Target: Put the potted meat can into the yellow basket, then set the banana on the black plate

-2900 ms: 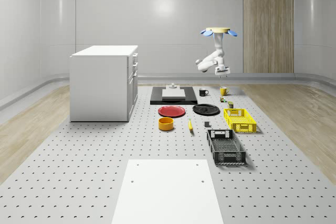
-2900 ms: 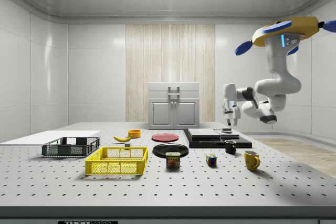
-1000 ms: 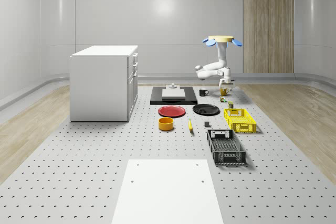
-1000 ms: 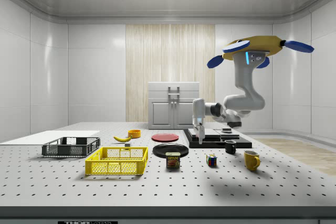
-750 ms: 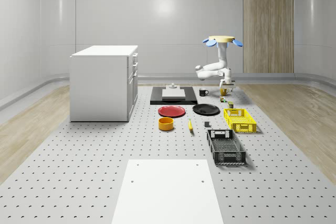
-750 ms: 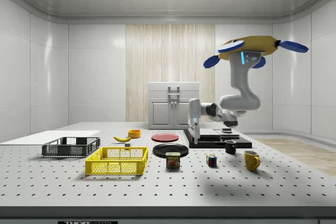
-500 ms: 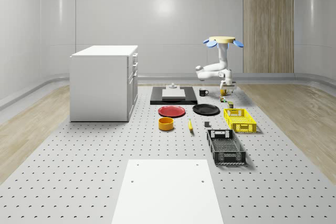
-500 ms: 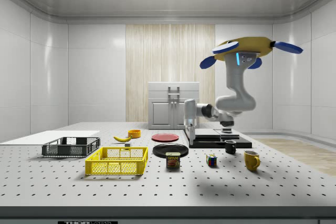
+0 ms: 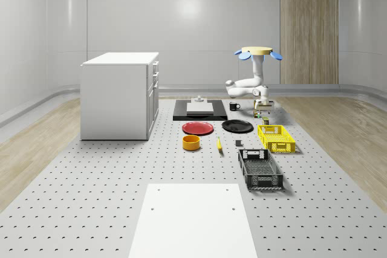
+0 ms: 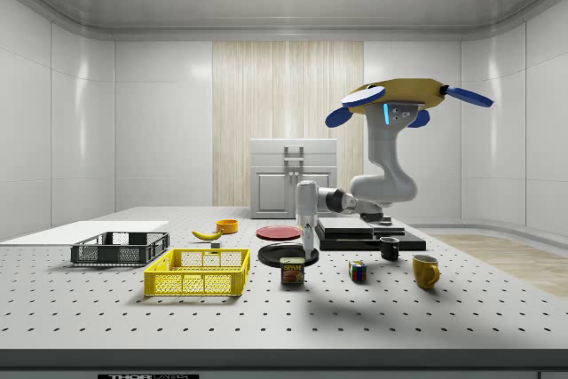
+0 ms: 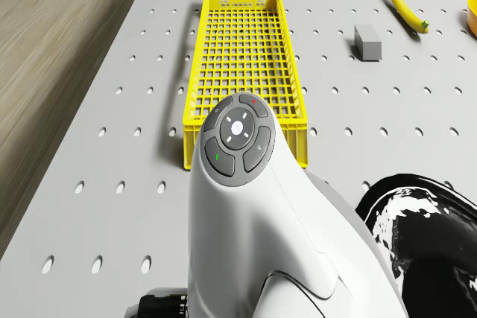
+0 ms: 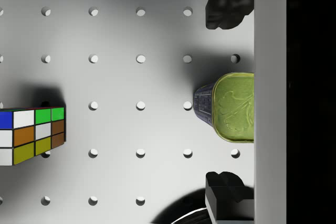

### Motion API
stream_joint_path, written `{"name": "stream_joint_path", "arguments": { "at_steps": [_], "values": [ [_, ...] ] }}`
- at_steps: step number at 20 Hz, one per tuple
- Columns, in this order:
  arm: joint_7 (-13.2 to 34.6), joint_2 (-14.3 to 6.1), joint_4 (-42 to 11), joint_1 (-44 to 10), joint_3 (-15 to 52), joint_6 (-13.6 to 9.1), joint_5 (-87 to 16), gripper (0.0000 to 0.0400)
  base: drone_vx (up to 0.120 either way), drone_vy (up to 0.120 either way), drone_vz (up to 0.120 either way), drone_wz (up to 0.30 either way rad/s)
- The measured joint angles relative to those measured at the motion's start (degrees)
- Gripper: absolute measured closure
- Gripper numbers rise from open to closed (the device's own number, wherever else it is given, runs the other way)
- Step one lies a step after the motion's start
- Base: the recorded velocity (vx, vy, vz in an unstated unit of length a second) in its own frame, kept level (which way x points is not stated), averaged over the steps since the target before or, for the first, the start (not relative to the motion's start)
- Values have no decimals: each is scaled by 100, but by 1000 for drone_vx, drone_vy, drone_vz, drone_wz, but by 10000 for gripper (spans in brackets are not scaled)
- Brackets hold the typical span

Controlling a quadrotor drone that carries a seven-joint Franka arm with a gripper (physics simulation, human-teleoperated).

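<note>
The potted meat can stands on the table between the yellow basket and a colour cube. In the wrist view its green top lies between my two fingertips, which stand wide apart. My gripper is open and points down just above the can, not touching it. The drone hovers above the table's far right end in the whole-scene view. The banana lies beside the orange bowl, and the black plate sits behind it. The yellow basket holds nothing.
A colour cube, a yellow mug and a black mug stand near the can. A black crate, a red plate, an orange bowl, a grey block and a white cabinet are also here.
The drone has dropped and shifted toward the side view's left. The arm swung the gripper from beside the black slab to just above the can.
</note>
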Motion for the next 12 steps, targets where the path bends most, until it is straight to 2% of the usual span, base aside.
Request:
{"name": "stream_joint_path", "arguments": {
  "at_steps": [8,9,12],
  "values": [
    [41,-166,10,-45,38,155,77,0,120,0,0,0],
    [45,-186,11,-50,42,173,86,0,80,0,0,0],
    [44,-262,28,-55,-48,273,17,0,0,0,0,0]
  ]
}}
